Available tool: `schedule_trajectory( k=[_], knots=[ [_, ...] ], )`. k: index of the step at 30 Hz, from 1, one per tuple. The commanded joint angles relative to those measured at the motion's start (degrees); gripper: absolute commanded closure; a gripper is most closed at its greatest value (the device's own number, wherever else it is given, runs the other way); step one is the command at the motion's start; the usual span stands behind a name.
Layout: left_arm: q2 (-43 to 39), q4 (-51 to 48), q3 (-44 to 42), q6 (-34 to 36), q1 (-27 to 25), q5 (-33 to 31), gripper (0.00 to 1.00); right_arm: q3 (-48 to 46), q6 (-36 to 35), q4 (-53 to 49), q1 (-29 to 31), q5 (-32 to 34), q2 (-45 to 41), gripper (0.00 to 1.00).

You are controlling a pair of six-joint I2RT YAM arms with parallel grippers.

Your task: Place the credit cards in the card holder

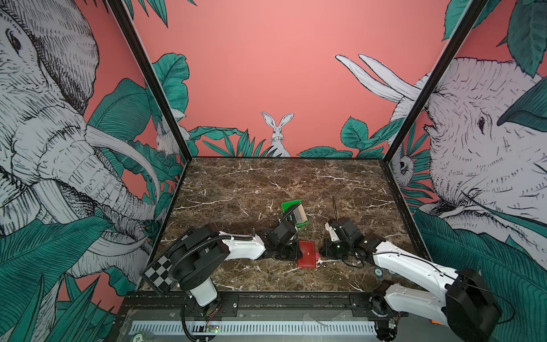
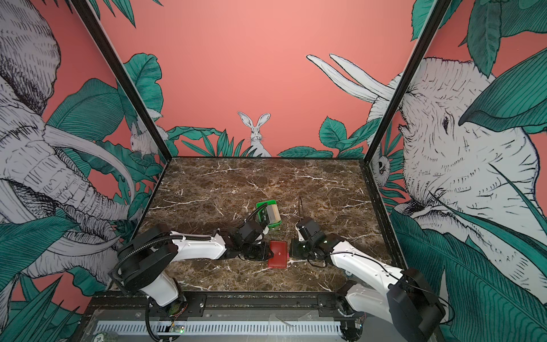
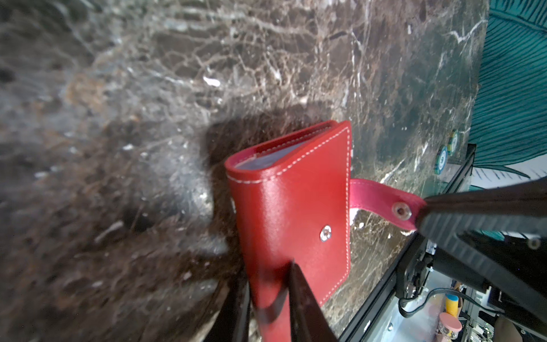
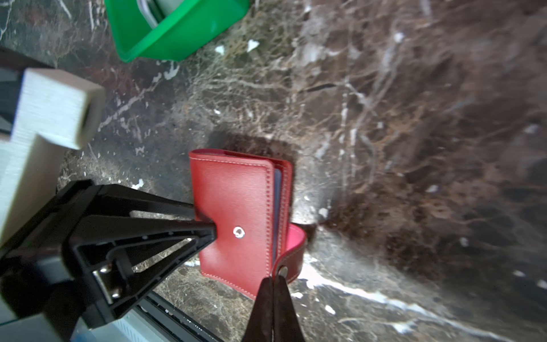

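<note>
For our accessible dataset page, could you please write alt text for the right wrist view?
The right gripper pinches the unsnapped snap tab of a folded red card holder, while the left gripper clamps the holder's opposite edge, over a marble table. A green tray stands nearby.

Bright, even light — wrist views blur, perhaps motion, toward edges.

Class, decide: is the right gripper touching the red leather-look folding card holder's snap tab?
Touching. In the right wrist view the right gripper has its jaws pinched shut on the snap tab of the red card holder.
</note>
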Motion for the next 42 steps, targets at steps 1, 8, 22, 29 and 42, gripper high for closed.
schedule_trajectory(
  k=[1,8,22,29,42],
  knots=[
    [0.6,-3.6,-1.1,-0.5,-1.0,-0.7,0.76,2.0,-0.6,2.0,1.6,0.0,1.8,1.00],
    [1.5,-2.6,-0.8,-0.9,-1.5,-0.3,0.76,3.4,0.1,3.9,3.7,0.5,5.3,1.00],
    [1.9,-2.7,-0.6,-0.9,-1.7,-0.2,0.76,5.9,0.1,3.2,6.5,1.9,10.1,1.00],
    [2.1,-2.8,-0.2,-0.8,-1.7,-0.3,0.76,5.9,0.2,2.6,6.7,1.8,11.2,1.00],
    [1.9,-2.9,-0.3,-0.8,-1.7,-0.4,0.77,5.7,0.2,3.3,7.2,2.5,13.2,1.00]
  ],
)
